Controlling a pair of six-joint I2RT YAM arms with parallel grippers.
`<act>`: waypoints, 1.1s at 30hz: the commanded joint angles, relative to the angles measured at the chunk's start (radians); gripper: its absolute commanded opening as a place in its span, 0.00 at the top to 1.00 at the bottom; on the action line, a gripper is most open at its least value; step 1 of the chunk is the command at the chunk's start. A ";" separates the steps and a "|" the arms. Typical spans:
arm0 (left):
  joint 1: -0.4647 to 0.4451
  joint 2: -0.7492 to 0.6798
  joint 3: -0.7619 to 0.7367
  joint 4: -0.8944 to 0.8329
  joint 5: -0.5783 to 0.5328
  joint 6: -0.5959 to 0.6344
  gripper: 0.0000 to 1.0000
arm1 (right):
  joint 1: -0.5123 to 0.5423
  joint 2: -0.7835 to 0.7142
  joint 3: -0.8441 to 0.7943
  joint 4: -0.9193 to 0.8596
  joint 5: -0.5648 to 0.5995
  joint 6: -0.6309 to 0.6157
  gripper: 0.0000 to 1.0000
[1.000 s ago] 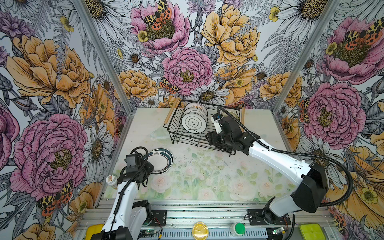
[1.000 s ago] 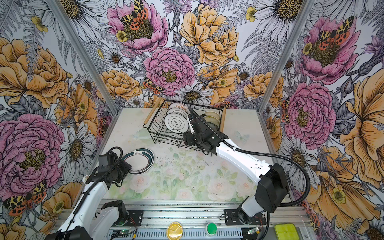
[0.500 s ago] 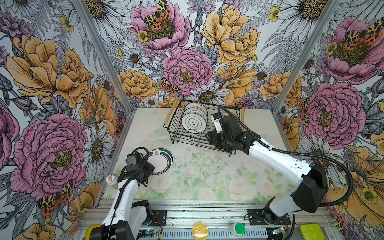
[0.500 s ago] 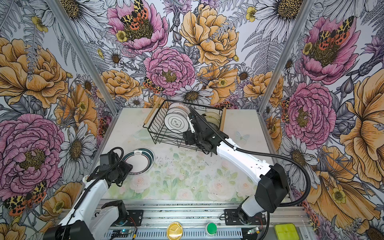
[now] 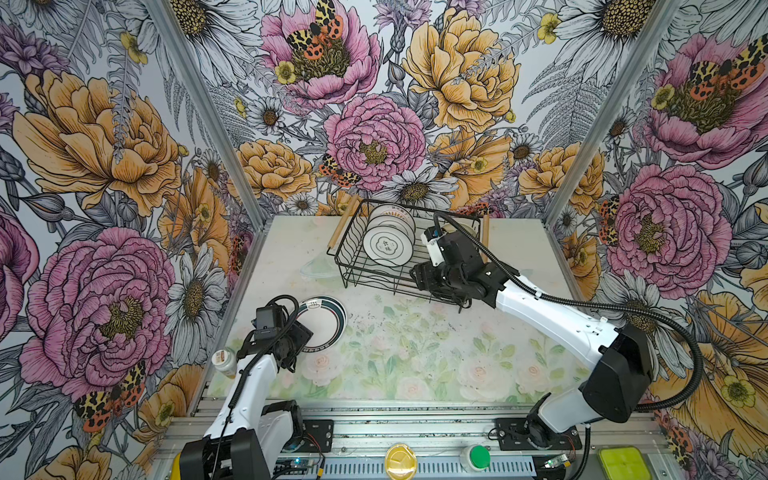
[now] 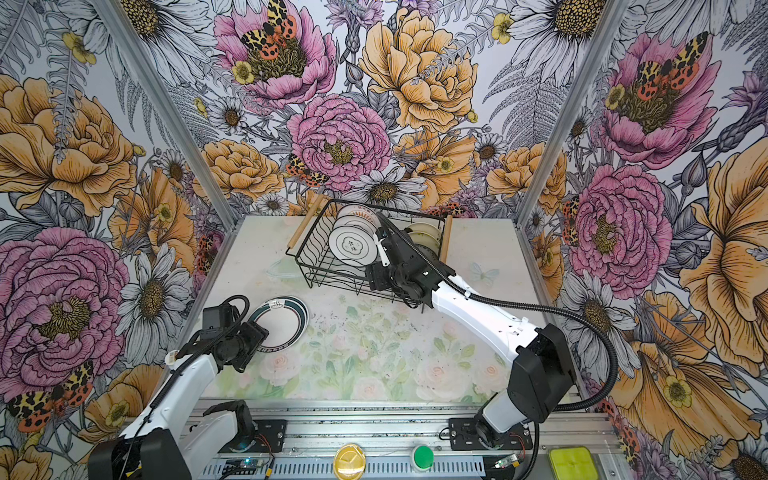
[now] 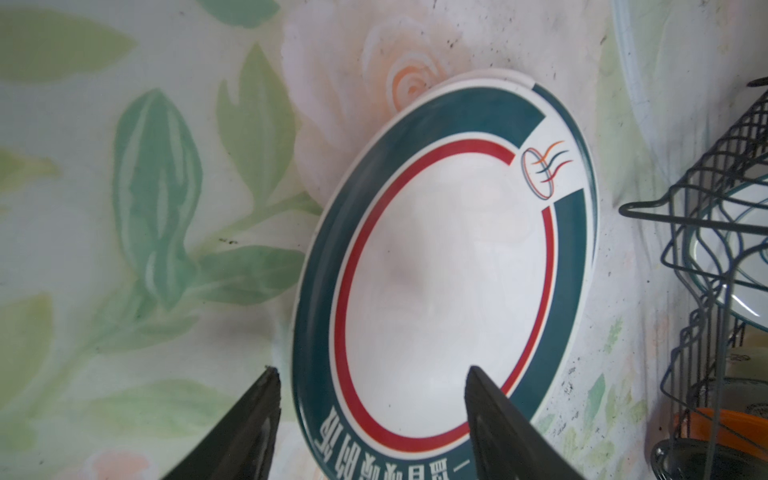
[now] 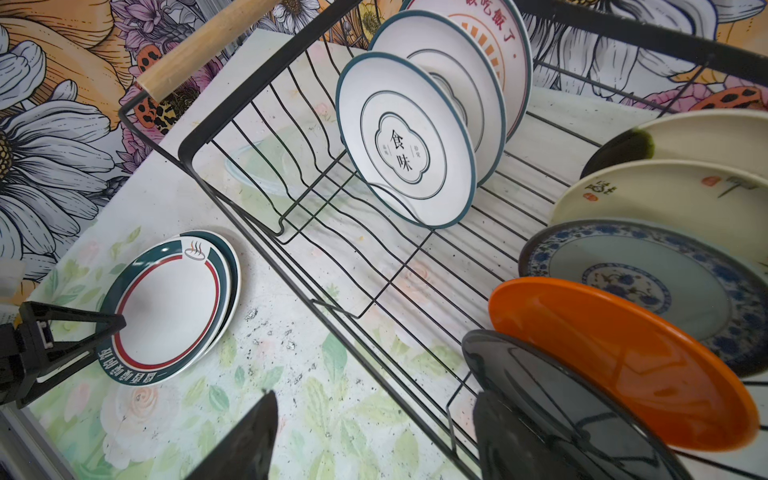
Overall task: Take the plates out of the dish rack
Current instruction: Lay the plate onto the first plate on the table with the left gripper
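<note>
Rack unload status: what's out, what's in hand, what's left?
Done: two plates lie stacked on the table, top one green-rimmed. In hand: nothing; left pincer open over that stack's rim, right pincer open at the black plate. Left: eight plates show in the dish rack.

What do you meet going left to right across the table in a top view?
small jar → green-rimmed plate → upright white plates in the dish rack → right wooden handle

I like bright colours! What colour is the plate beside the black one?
Orange plate; best in the right wrist view.
</note>
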 commanded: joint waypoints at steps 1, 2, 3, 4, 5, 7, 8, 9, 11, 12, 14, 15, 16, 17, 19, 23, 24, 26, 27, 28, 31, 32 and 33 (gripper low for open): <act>0.006 0.000 0.006 0.020 -0.028 0.017 0.28 | -0.012 0.019 0.042 0.007 -0.011 -0.020 0.24; 0.006 0.000 0.007 0.021 -0.030 0.017 0.28 | -0.012 0.021 0.044 0.006 -0.014 -0.021 0.24; 0.006 0.001 0.009 0.021 -0.033 0.017 0.28 | -0.014 0.023 0.046 0.007 -0.014 -0.021 0.24; 0.006 0.003 0.010 0.021 -0.034 0.019 0.28 | -0.014 0.025 0.049 0.007 -0.017 -0.021 0.24; 0.007 0.006 0.012 0.021 -0.036 0.020 0.27 | -0.013 0.027 0.050 0.007 -0.019 -0.023 0.24; 0.007 0.017 0.018 0.024 -0.039 0.023 0.27 | -0.015 0.029 0.053 0.006 -0.024 -0.021 0.24; 0.006 0.023 0.021 0.028 -0.041 0.025 0.27 | -0.015 0.031 0.054 0.006 -0.027 -0.022 0.23; 0.006 0.030 0.023 0.032 -0.040 0.026 0.27 | -0.015 0.031 0.055 0.006 -0.029 -0.024 0.23; 0.007 0.048 0.029 0.041 -0.041 0.028 0.27 | -0.015 0.030 0.056 0.006 -0.028 -0.026 0.23; 0.007 0.059 0.034 0.045 -0.041 0.030 0.27 | -0.015 0.028 0.055 0.006 -0.029 -0.029 0.23; 0.006 0.080 0.046 0.051 -0.036 0.031 0.27 | -0.017 0.028 0.056 0.006 -0.034 -0.033 0.23; 0.004 0.085 0.051 0.052 -0.034 0.032 0.27 | -0.017 0.027 0.055 0.005 -0.036 -0.034 0.22; 0.002 0.091 0.055 0.054 -0.036 0.032 0.27 | -0.018 0.027 0.055 0.005 -0.038 -0.038 0.22; 0.000 0.094 0.058 0.057 -0.035 0.032 0.26 | -0.018 0.028 0.055 0.005 -0.036 -0.039 0.22; -0.007 0.103 0.066 0.063 -0.036 0.025 0.26 | -0.020 0.028 0.053 0.005 -0.039 -0.040 0.22; -0.021 0.128 0.080 0.074 -0.044 0.017 0.25 | -0.021 0.025 0.050 0.006 -0.049 -0.045 0.22; -0.025 0.136 0.081 0.079 -0.045 0.016 0.25 | -0.021 0.024 0.047 0.005 -0.049 -0.046 0.22; -0.031 0.153 0.086 0.088 -0.049 0.013 0.24 | -0.021 0.022 0.045 0.005 -0.049 -0.051 0.22; -0.036 0.161 0.087 0.092 -0.051 0.011 0.24 | -0.023 0.021 0.044 0.005 -0.050 -0.054 0.22; -0.038 0.170 0.089 0.097 -0.052 0.011 0.24 | -0.024 0.021 0.044 0.005 -0.048 -0.056 0.22; -0.044 0.176 0.095 0.098 -0.053 0.009 0.24 | -0.027 0.024 0.045 0.005 -0.055 -0.059 0.22; -0.045 0.172 0.095 0.098 -0.053 0.008 0.24 | -0.029 0.026 0.047 0.005 -0.056 -0.061 0.22; -0.045 0.167 0.095 0.099 -0.057 0.005 0.24 | -0.030 0.029 0.049 0.005 -0.059 -0.063 0.22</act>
